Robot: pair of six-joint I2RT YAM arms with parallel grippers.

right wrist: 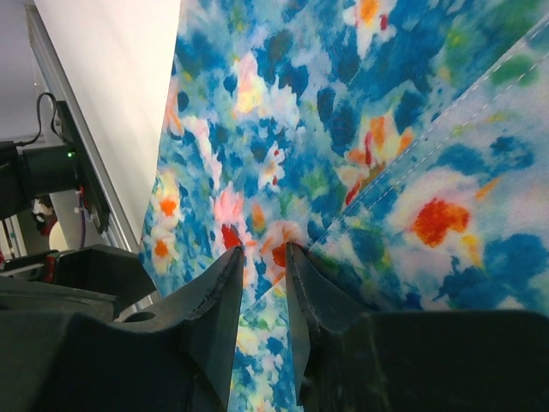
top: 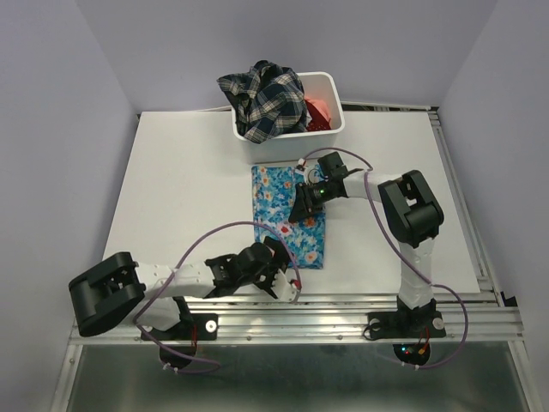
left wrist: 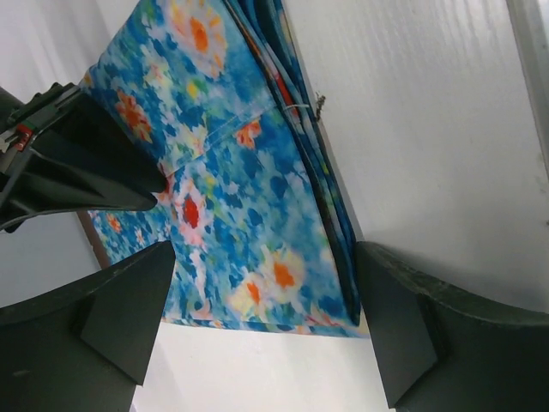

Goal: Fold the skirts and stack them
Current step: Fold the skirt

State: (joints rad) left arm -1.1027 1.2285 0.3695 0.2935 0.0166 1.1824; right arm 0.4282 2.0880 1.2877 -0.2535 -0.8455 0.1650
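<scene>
Blue skirt: the floral skirt (top: 274, 206) lies folded into a long rectangle in the middle of the white counter (top: 189, 189), its far end just in front of the bin.

Skirt layers: the left wrist view shows stacked cloth edges along one long side of the skirt (left wrist: 257, 197) and a stitched hem crossing the top layer.

Left gripper: the left gripper (top: 286, 268) sits low at the skirt's near end. Its fingers (left wrist: 120, 318) are spread wide, one on either side of the near edge, and nothing is held.

Right gripper: the right gripper (top: 302, 210) is down on the skirt's right half, about midway along its length.

Right fingers: the fingers (right wrist: 219, 309) stand close together with a slim gap, and their tips are at a seam line on the flowered cloth (right wrist: 360, 146). They may be nipping a layer, but the view does not settle it.

Bin: a white bin (top: 292, 146) stands at the far edge of the counter.

Other skirts: a dark plaid skirt (top: 262, 103) is heaped over the bin's left rim, and a coral-red skirt (top: 319, 110) is tucked in at the right.
</scene>
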